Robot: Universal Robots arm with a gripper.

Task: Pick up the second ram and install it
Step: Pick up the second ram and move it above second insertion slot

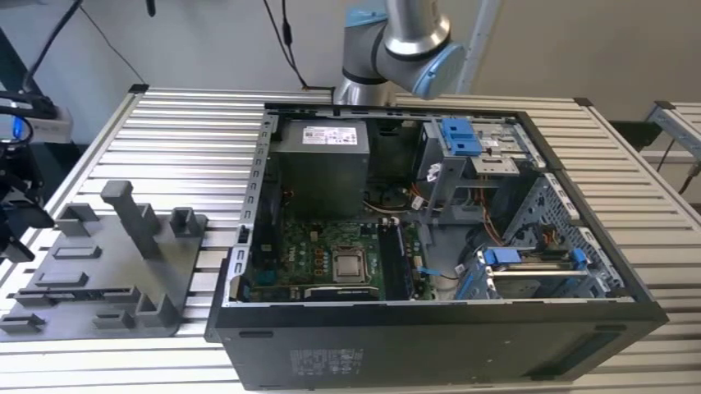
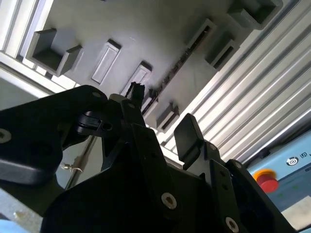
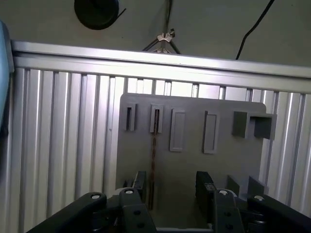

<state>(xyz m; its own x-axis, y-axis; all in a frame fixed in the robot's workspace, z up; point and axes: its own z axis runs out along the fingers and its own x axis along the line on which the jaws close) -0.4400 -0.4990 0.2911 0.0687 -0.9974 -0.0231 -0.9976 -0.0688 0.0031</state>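
Note:
The second ram point(image 3: 153, 155) stands on its long edge in a slot of the grey tray point(image 3: 189, 167), showing as a thin dark-brown strip. In the second wrist view the ram point(image 2: 181, 64) runs diagonally across the tray point(image 2: 146, 29). My gripper point(image 3: 172, 190) is open and hovers well above the ram's near end. The strip lies between my fingertips, close beside one finger point(image 3: 140, 187) and well apart from the other. Nothing is held. In the second wrist view my gripper point(image 2: 163, 121) also stands open.
The tray point(image 1: 66, 283) with its upright post point(image 1: 131, 215) lies on the ribbed metal table point(image 1: 186, 139) at the exterior view's left. The open computer case point(image 1: 438, 246) with motherboard and CPU socket point(image 1: 350, 264) sits beside it. The table edge runs just beyond the tray.

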